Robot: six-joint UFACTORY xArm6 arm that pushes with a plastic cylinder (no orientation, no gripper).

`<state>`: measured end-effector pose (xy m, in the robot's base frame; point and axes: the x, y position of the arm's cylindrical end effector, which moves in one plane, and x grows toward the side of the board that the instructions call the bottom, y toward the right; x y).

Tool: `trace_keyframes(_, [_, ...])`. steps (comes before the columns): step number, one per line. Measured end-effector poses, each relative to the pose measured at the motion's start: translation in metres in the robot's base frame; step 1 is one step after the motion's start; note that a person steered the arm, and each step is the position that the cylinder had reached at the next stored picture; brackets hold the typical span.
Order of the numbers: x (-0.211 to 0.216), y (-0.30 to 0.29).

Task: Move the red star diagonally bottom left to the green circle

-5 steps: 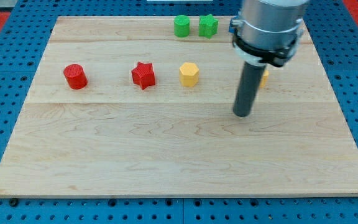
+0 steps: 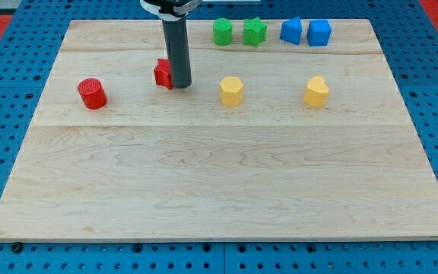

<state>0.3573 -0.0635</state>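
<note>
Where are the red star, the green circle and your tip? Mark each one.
red star [image 2: 162, 74]: camera view, on the part showing to the view's left of the rod.
green circle [image 2: 222, 32]: camera view, on its top face.
my tip [image 2: 182, 85]: camera view, on the rod's very end, against the star's right side.

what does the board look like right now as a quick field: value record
tip: my tip against the red star's right side
red star: partly hidden behind the rod, left of centre
red cylinder: far left
green circle: top edge
green star: right of the green circle
blue blocks: and, top right
yellow blocks: and, middle row
board
</note>
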Motion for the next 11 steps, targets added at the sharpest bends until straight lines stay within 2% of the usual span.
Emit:
trace_keyframes(2, [0.045,-0.011])
trace_keyframes(3, [0.019,-0.033])
trace_keyframes(5, [-0.045,0.010])
trace_keyframes(6, [-0.047,0.020])
trace_keyframes(8, [-0.069,0.105])
trace_keyframes(9, [-0.097,0.139])
trace_keyframes(11, [-0.140,0.175])
